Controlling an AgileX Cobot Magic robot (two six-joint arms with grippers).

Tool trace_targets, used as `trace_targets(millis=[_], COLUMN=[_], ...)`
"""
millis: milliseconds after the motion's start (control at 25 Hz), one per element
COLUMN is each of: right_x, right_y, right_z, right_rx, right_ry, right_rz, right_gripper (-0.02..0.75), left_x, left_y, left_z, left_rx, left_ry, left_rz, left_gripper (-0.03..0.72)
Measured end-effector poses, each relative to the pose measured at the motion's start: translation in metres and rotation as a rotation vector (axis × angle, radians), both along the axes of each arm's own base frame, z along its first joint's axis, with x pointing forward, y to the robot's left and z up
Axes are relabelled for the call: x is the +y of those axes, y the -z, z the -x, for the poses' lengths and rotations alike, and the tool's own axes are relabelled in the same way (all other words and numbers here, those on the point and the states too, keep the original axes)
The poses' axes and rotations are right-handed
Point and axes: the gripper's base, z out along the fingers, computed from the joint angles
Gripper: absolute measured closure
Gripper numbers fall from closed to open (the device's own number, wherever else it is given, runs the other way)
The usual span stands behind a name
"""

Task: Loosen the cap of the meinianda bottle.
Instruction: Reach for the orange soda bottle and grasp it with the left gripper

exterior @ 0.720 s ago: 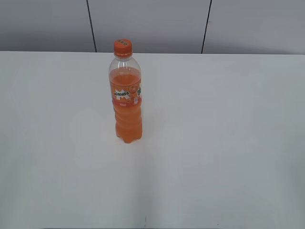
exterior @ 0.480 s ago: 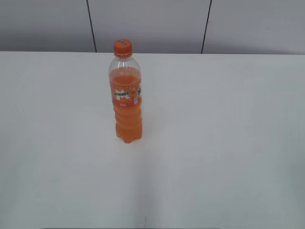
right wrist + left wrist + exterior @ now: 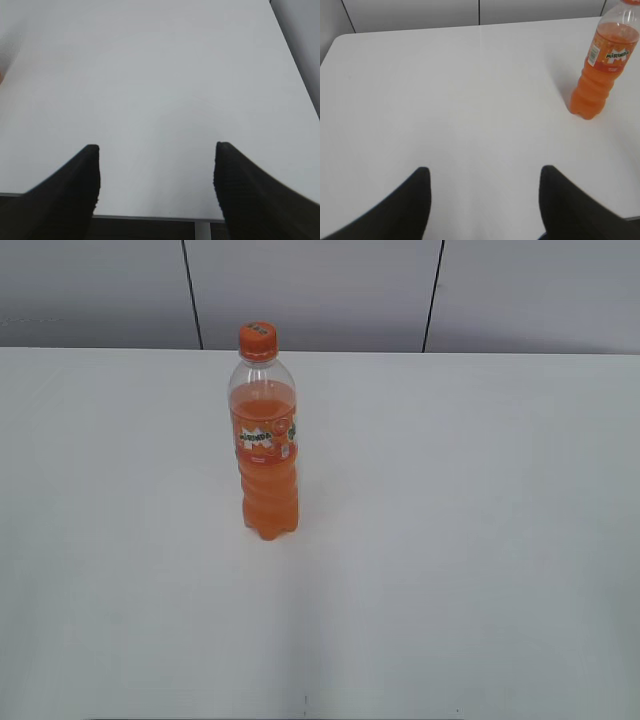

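Note:
The meinianda bottle (image 3: 266, 455) stands upright on the white table, left of centre in the exterior view, with its orange cap (image 3: 257, 339) on top. In the left wrist view the bottle (image 3: 605, 67) stands at the far right; its cap is cut off by the frame edge. My left gripper (image 3: 483, 172) is open and empty, well short and left of the bottle. My right gripper (image 3: 156, 147) is open and empty over the table's near edge. Neither gripper shows in the exterior view.
The white table (image 3: 450, 520) spreads around the bottle. A grey panelled wall (image 3: 320, 290) runs behind its far edge. The table's front edge (image 3: 150, 217) shows under the right gripper.

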Motion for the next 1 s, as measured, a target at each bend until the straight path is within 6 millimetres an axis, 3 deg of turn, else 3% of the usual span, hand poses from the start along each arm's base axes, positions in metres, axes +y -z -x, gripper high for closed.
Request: trace_targets(millis=[1000], right_x=[0.0000], right_y=[0.0000], right_z=[0.0000], right_rx=[0.000], right_ry=[0.000], right_rz=[0.000], right_gripper=[0.206], left_x=[0.0000], left_y=[0.0000], left_z=[0.0000], left_rx=[0.000], left_ry=[0.000], left_rz=[0.000], left_gripper=[0.346])
